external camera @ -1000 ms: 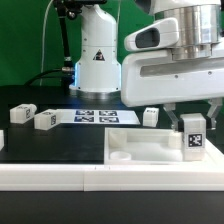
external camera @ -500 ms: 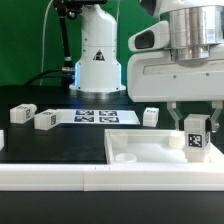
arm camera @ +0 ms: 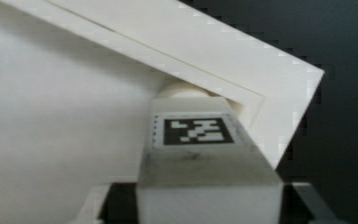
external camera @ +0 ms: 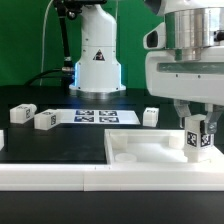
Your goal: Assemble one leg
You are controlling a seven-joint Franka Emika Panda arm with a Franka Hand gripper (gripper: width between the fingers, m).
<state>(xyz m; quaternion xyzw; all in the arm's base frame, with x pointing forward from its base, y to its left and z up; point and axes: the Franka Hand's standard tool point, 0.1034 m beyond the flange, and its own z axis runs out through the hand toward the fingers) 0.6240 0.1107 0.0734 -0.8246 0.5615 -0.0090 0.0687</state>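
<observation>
My gripper [external camera: 197, 128] is shut on a leg [external camera: 200, 138], a small white block with a black-and-white tag, held upright over the near right corner of the large flat white slab [external camera: 150, 147]. In the wrist view the leg [arm camera: 201, 140] sits between my fingers, its far end at the slab's corner [arm camera: 247, 75]. Three more legs lie on the black table: one [external camera: 21, 113] and another [external camera: 45, 120] at the exterior view's left, and one [external camera: 150, 116] behind the slab.
The marker board [external camera: 95, 116] lies flat behind the slab. The white robot base [external camera: 97, 55] stands at the back. A white rail [external camera: 60, 176] runs along the front edge.
My gripper has turned in place with the leg, and stands over the slab's right corner.
</observation>
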